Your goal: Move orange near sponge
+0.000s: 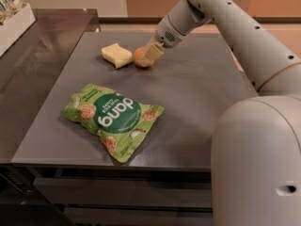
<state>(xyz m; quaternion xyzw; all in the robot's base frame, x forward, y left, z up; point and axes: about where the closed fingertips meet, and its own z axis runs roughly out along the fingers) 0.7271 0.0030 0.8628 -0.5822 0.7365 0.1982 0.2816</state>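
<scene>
Our gripper sits low against the orange; we cannot tell whether it is clamped or loose. The orange rests just beside the sponge, seemingly where the task wants it. On the table, bare surface opens rightward, and the green snack bag lies well apart.

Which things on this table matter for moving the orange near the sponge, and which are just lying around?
Part of the job: orange; sponge just left of it; gripper at the orange's right side.
Lying about: green snack bag nearer the front; white box at the far left.
</scene>
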